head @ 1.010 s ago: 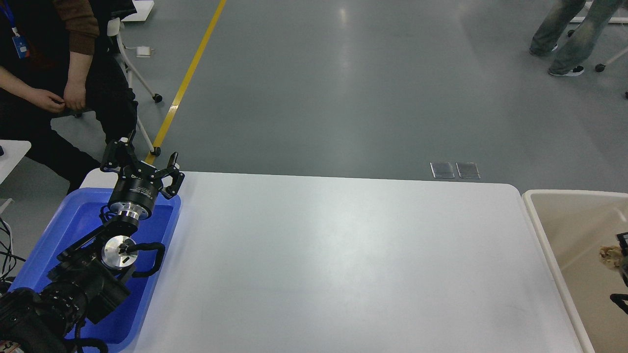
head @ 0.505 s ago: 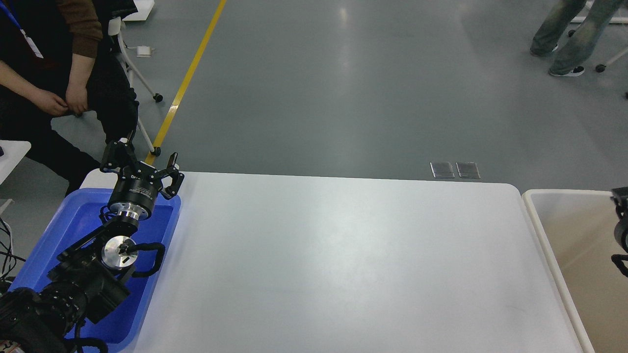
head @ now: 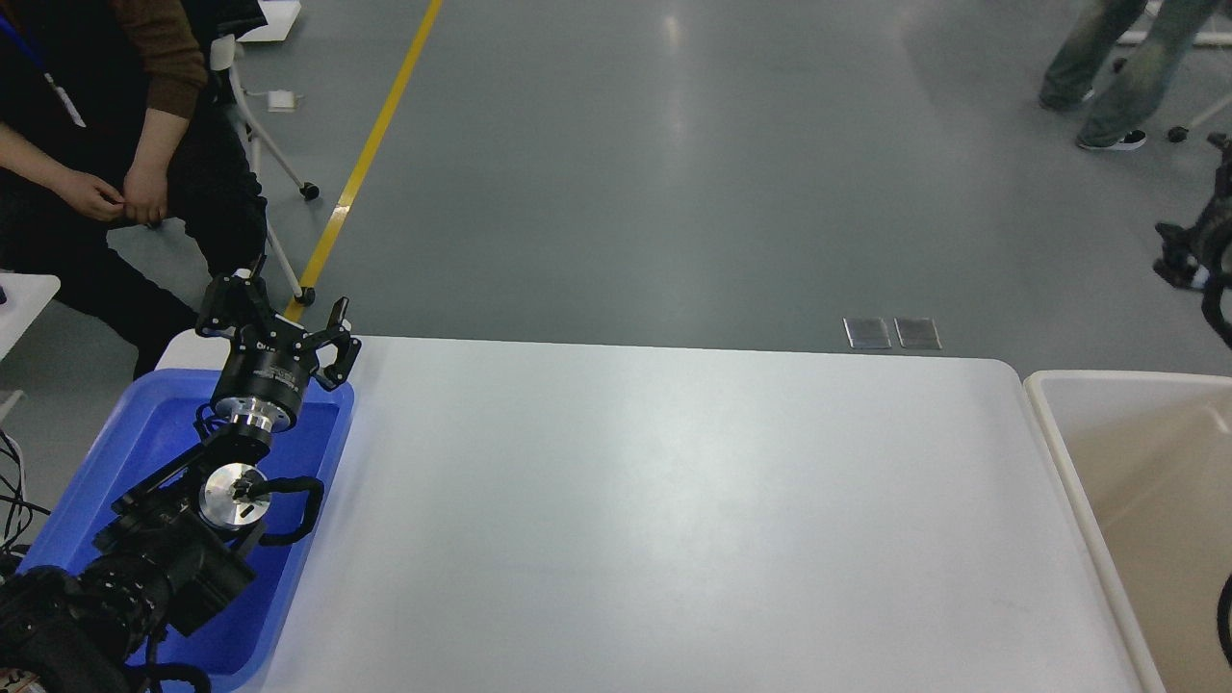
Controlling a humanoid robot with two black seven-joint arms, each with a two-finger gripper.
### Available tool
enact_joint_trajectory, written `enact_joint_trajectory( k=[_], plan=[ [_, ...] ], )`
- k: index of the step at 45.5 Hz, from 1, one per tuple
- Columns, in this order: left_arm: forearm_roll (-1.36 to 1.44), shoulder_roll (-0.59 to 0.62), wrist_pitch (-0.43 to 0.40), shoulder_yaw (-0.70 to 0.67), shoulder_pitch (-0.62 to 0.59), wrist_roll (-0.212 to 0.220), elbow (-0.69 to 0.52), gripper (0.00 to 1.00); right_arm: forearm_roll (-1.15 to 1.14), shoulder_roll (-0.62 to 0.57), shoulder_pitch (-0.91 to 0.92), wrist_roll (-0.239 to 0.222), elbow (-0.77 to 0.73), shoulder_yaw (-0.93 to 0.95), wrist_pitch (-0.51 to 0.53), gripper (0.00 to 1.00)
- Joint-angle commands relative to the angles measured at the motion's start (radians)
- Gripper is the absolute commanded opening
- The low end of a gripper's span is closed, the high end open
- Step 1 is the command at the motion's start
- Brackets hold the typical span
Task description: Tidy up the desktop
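Left gripper [head: 279,322] above blue bin [head: 106,452]

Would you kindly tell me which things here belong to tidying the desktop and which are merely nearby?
Belonging to the job:
desktop
left tool, open
right tool
blue bin
beige bin

Merely nearby:
seated person
yellow floor line
floor plates

No readable text, only illegible white marking on the left end effector [head: 279,318].
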Motion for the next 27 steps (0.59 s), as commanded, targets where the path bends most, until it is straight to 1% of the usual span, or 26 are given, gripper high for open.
enact_joint_trajectory(
  k=[1, 2, 8, 10, 12, 14, 16, 19, 27],
  plan=[
    [0.000, 0.000, 0.001, 0.000, 0.000, 0.000, 0.000, 1.00, -0.007, -0.024, 0.022, 0.101, 0.200, 0.244, 0.030, 1.00],
    [0.000, 0.000, 0.000, 0.000, 0.000, 0.000, 0.000, 1.00, -0.009, -0.024, 0.016, 0.142, 0.214, 0.248, 0.034, 1.00],
    [0.000, 0.000, 0.000, 0.000, 0.000, 0.000, 0.000, 1.00, -0.018, -0.018, -0.055, 0.434, 0.262, 0.246, 0.065, 1.00],
    [0.000, 0.000, 0.000, 0.000, 0.000, 0.000, 0.000, 1.00, -0.030, -0.011, -0.087, 0.504, 0.276, 0.245, 0.074, 1.00],
    [0.000, 0.000, 0.000, 0.000, 0.000, 0.000, 0.000, 1.00, -0.035, -0.004, -0.127, 0.546, 0.296, 0.245, 0.079, 1.00],
    [0.000, 0.000, 0.000, 0.000, 0.000, 0.000, 0.000, 1.00, -0.038, 0.011, -0.170, 0.555, 0.317, 0.249, 0.080, 1.00],
    [0.000, 0.000, 0.000, 0.000, 0.000, 0.000, 0.000, 1.00, -0.038, 0.050, -0.246, 0.554, 0.331, 0.252, 0.080, 1.00],
    [0.000, 0.000, 0.000, 0.000, 0.000, 0.000, 0.000, 1.00, -0.038, 0.093, -0.306, 0.554, 0.331, 0.252, 0.080, 1.00],
    [0.000, 0.000, 0.000, 0.000, 0.000, 0.000, 0.000, 1.00, -0.038, 0.186, -0.414, 0.554, 0.331, 0.252, 0.085, 1.00]
  ],
)
